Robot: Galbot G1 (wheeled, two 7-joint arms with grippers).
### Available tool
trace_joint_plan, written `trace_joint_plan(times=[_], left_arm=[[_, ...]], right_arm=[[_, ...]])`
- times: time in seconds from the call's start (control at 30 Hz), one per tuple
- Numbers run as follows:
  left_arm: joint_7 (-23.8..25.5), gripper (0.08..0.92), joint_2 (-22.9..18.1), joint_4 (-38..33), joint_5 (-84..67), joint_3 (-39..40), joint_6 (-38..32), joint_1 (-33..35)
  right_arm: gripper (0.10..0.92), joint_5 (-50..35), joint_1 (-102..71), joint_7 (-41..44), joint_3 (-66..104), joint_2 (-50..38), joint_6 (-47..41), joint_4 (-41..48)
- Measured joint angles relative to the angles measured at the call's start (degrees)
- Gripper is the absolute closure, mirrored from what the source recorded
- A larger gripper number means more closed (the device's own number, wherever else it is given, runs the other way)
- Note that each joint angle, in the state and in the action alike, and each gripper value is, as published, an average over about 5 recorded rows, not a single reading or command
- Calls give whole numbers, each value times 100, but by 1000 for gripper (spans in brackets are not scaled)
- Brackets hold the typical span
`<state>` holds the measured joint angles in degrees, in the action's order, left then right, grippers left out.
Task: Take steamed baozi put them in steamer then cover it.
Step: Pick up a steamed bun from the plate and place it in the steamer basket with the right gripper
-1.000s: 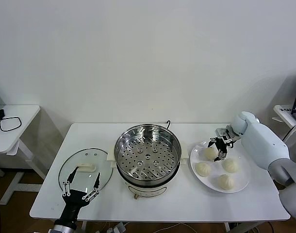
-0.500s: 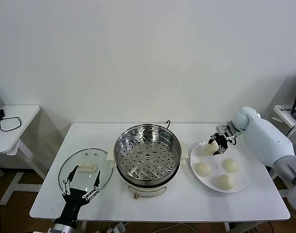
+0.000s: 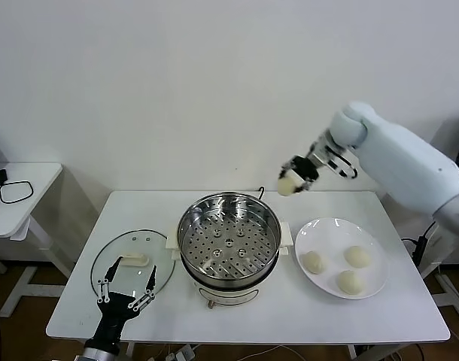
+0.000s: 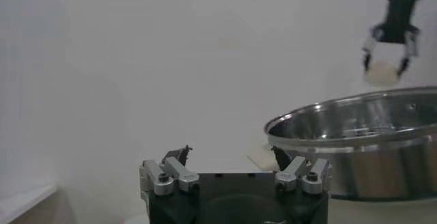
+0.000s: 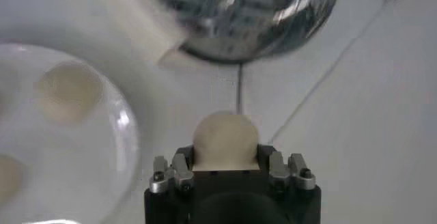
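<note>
My right gripper [image 3: 291,180] is shut on one cream-white baozi [image 3: 287,186] and holds it in the air above the table, just beyond the steamer's far right rim. In the right wrist view that baozi [image 5: 225,138] sits between the fingers [image 5: 179,166]. The steamer [image 3: 228,241] stands at the table's middle, its perforated tray bare. Three more baozi [image 3: 314,262] lie on the white plate [image 3: 342,224] to its right. My left gripper [image 3: 126,289] is open and raised at the table's near left edge; it also shows in the left wrist view [image 4: 231,160].
The round glass lid [image 3: 132,259] with a white handle lies flat on the table left of the steamer, just beyond the left gripper. A black cord [image 3: 260,191] runs off behind the steamer. A white side table [image 3: 19,195] stands at far left.
The right gripper shut on the farthest baozi on the plate, lifted it and carried it up and left towards the steamer. The left arm has not moved.
</note>
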<state>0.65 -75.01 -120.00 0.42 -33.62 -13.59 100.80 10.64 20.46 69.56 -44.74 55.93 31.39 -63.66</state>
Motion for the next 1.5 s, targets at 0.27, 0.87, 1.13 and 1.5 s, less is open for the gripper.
trace_joint_plan(times=[0.27, 0.87, 1.13, 1.5], left_arm=[[-5, 177, 6, -30, -5, 4, 0, -9], [-25, 177, -24, -34, -28, -73, -49, 15], [-44, 177, -25, -1, -50, -106, -97, 16], [-53, 177, -6, -8, -74, -118, -108, 5]], right_arm=[[397, -3, 331, -65, -594, 378, 320, -715], [371, 1003, -239, -157, -757, 1332, 570, -446], [317, 1409, -541, -208, -648, 1625, 601, -165], [203, 1553, -653, -162, -549, 1709, 532, -99]])
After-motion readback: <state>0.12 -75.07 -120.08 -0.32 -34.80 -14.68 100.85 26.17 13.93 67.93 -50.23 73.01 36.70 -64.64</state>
